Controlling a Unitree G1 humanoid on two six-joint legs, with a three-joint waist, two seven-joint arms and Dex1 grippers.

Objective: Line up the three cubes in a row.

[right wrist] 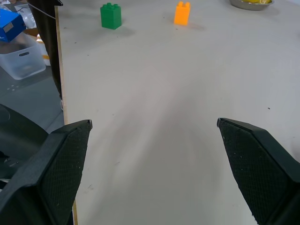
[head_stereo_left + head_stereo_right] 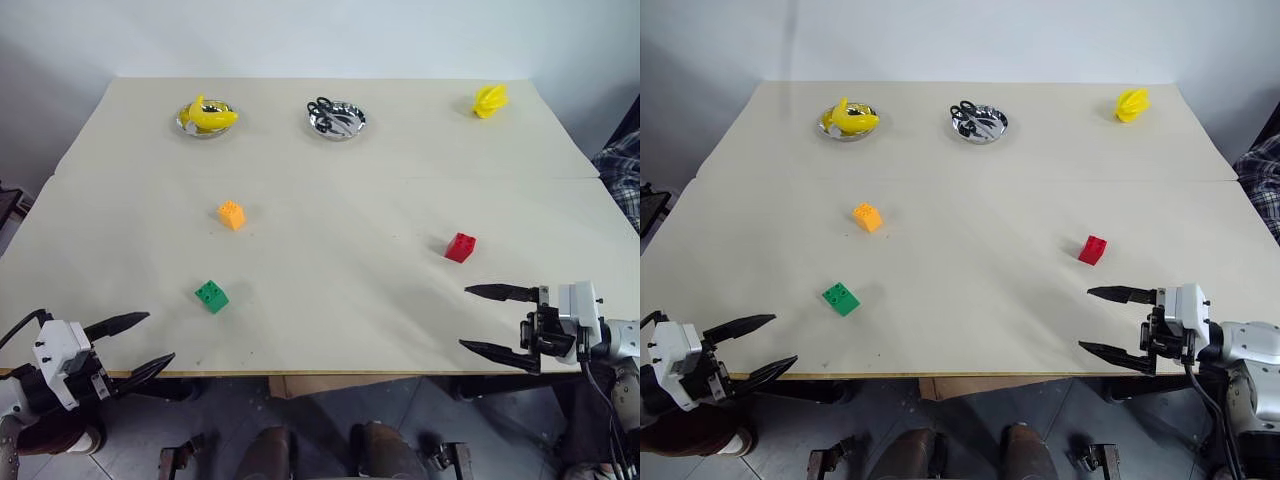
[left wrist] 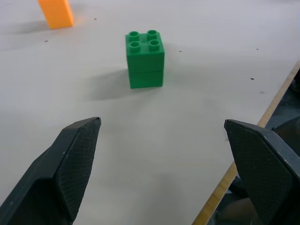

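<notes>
Green cube (image 2: 211,295), orange cube (image 2: 231,214), red cube (image 2: 460,247) scattered on table (image 2: 340,200) (no legible markings). Left gripper (image 2: 135,345), right gripper (image 2: 497,322): jaws wide, empty.

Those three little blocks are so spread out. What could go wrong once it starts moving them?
The green block sits near the table's front edge, so a clumsy nudge from the open left claw might push it off. The red block lies far from the orange block, so carrying it over gives time to drop it. Neither claw holds anything yet; the right claw could grab off-centre.
</notes>
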